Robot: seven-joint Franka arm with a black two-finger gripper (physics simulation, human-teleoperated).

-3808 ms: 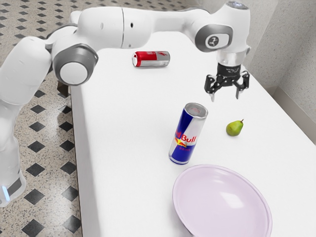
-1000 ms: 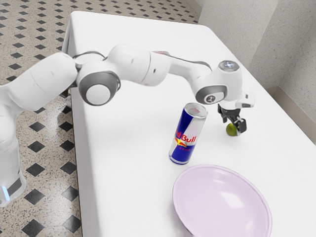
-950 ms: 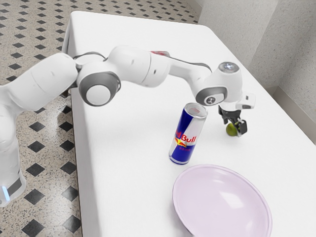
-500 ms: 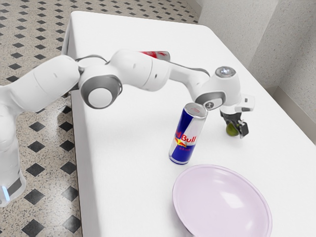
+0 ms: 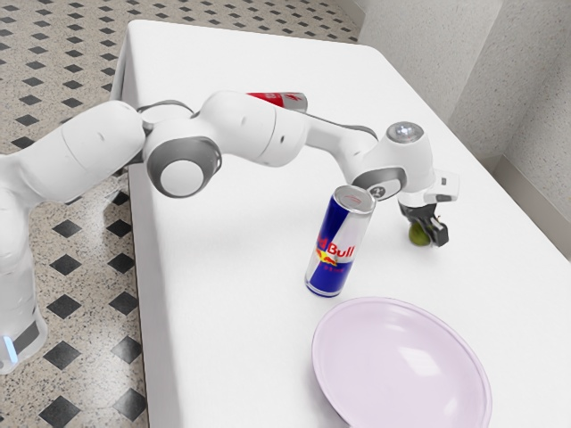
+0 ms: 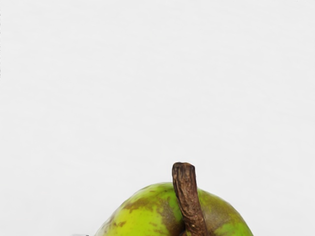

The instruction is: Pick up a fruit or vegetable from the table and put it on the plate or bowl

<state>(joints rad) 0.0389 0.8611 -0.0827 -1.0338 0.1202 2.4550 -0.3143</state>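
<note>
A small green pear lies on the white table, to the exterior view's right of the upright can. In the wrist view the pear, with its brown stem, sits close under my hand. My gripper is down over the pear, with one black finger on each side of it. The fingers stand apart and look open around the fruit; a firm grip does not show. The pale pink plate rests near the table's front edge, well apart from the pear.
A tall blue Red Bull can stands upright just beside my forearm, between pear and table middle. A red can lies on its side farther back, partly behind my arm. The table's right edge runs close to the wall.
Since 3.8 s ago my hand has come down from above onto the pear. Over the last second it has sunk a little lower around it. The pear, cans and plate have stayed put.
</note>
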